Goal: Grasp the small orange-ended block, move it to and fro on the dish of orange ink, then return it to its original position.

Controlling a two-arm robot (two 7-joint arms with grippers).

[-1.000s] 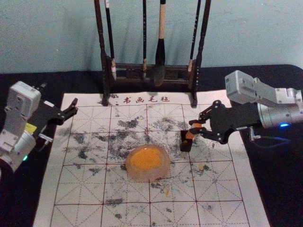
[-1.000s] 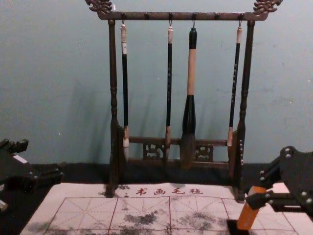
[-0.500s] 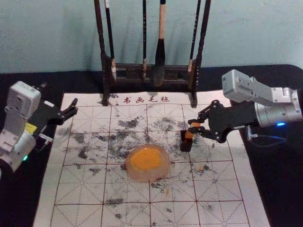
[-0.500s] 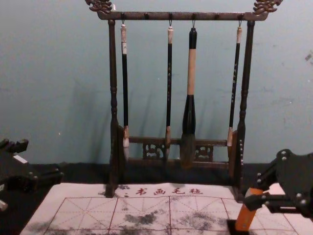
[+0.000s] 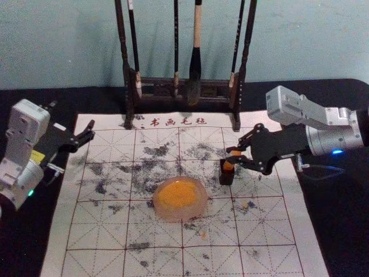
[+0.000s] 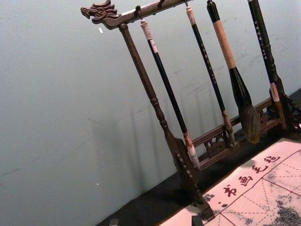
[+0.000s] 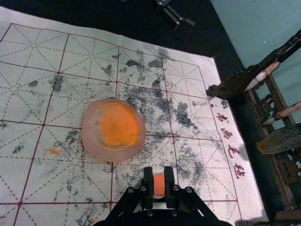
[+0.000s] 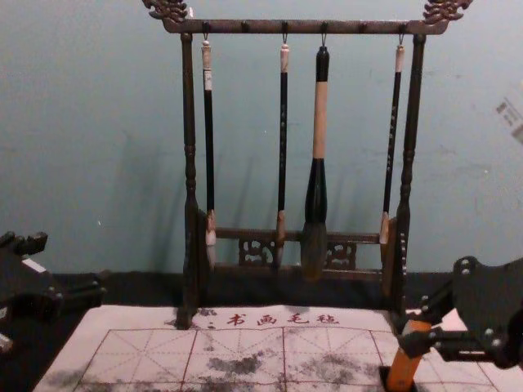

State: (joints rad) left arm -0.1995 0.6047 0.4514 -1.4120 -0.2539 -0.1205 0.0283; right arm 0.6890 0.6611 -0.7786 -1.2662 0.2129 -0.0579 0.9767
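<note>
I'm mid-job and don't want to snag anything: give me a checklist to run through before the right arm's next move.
1. Right pincer clamped on the orange block: ok.
2. Block's lower end within the dark holder's opening: ok.
3. Block upright: not ok, it leans in the chest view.
4. Block's lower end resting on the holder's bottom: cannot tell, hidden inside.
5. Ink dish apart from the holder: ok.
6. Left pincer away from the dish: ok, by the mat's left edge.
</note>
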